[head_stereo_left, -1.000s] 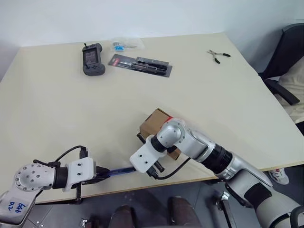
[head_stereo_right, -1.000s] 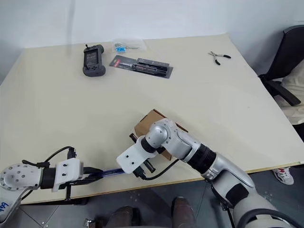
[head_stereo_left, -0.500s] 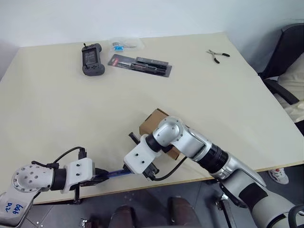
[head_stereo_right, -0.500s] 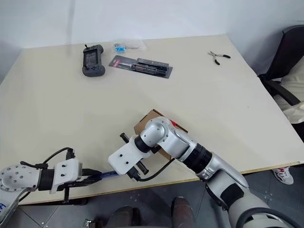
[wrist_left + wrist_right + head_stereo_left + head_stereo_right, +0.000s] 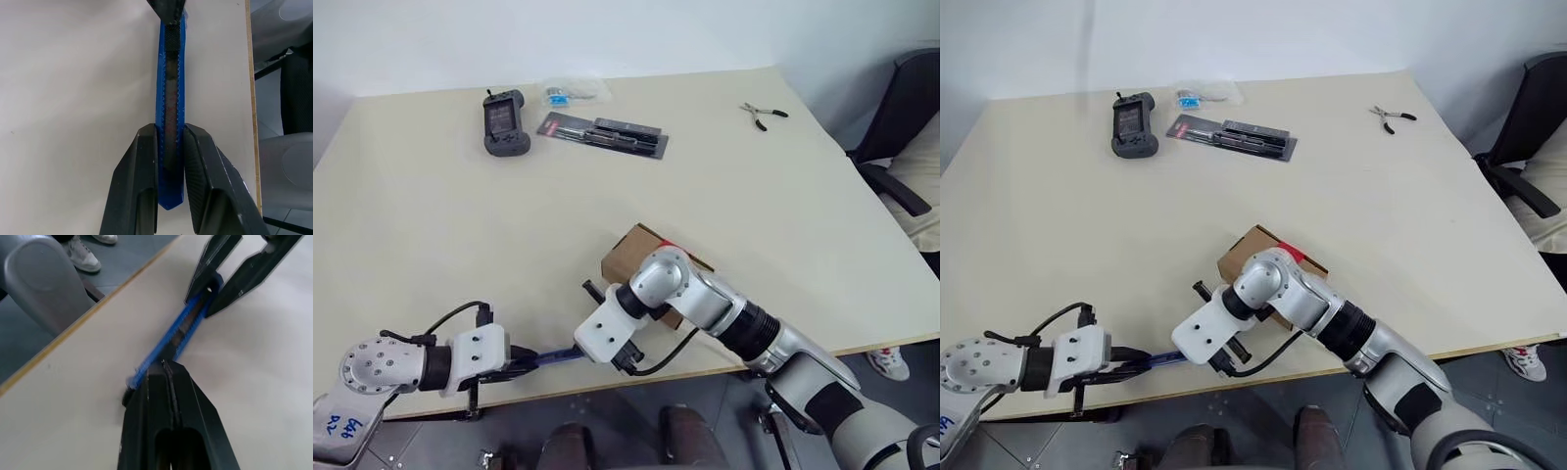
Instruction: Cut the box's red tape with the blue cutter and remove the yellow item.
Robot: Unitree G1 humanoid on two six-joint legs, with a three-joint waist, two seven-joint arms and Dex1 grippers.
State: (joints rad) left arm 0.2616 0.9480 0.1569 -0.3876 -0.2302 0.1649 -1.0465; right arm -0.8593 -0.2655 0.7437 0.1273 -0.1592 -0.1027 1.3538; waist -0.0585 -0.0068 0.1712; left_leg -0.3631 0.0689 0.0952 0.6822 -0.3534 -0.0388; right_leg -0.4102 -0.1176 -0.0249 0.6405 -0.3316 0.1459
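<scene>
Cream table [image 5: 431, 245], near edge. Left gripper [image 5: 169, 147] clamps the blue cutter [image 5: 170, 98]; right gripper [image 5: 166, 374], fingers pressed together, presses the cutter's far end. The box [image 5: 631, 253] with the red tape [image 5: 668, 246] sits just behind the right wrist. Likely extending the blade; next, carry the cutter to the tape.

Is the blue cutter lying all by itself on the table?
No, the left tool is pinching the blue cutter between its two black fingers, above the table.

Head pair high over table [image 5: 724, 176]; wrist views close along blue cutter [image 5: 169, 122].
</scene>
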